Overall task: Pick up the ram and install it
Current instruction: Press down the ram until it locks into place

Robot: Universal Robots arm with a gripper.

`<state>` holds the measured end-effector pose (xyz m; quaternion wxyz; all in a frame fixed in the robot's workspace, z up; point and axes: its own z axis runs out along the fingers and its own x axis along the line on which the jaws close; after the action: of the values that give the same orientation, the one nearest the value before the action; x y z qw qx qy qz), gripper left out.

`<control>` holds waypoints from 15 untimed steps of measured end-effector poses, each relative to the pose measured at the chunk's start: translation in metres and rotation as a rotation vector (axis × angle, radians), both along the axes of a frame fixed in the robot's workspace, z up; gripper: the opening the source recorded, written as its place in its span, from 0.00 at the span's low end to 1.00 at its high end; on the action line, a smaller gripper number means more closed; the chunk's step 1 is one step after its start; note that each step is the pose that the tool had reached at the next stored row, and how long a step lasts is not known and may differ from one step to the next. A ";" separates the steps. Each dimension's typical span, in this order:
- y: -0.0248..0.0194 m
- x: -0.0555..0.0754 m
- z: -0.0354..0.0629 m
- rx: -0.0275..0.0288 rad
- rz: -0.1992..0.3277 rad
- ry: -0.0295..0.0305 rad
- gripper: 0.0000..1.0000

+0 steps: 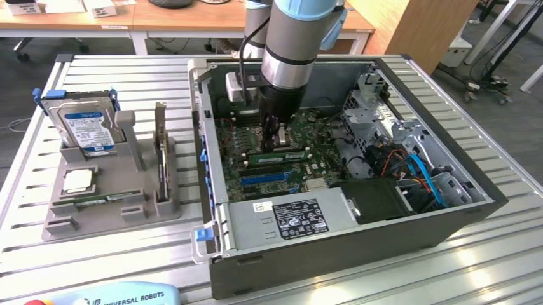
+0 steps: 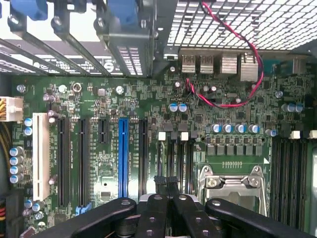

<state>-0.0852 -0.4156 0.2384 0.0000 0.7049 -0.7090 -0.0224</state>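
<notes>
Fingers pressed together, the hand [image 1: 269, 136] points straight down inside the open computer case [image 1: 441, 222], just above the motherboard [image 2: 148, 104]. One ram stick [image 1: 280, 154] is seated beside it.

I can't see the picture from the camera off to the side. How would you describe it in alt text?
A grey robot arm reaches down into an open desktop computer case, its black gripper shut just above the green motherboard. On the exterior view's left, a grey plastic holder carries a blue-labelled silver hard drive and a square silver processor chip.
</notes>
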 end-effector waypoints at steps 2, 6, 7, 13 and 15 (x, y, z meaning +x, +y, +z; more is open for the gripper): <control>0.0000 0.000 0.0000 0.0000 0.000 0.0000 0.10; -0.0002 0.000 -0.0002 -0.0001 0.000 0.0001 0.10; -0.0005 0.000 -0.0004 0.0001 0.000 0.0000 0.10; -0.0020 0.000 -0.0005 0.0000 0.000 0.0000 0.10; -0.0020 0.000 -0.0013 0.0001 0.000 -0.0001 0.10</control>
<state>-0.0852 -0.4175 0.2371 0.0000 0.7049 -0.7090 -0.0224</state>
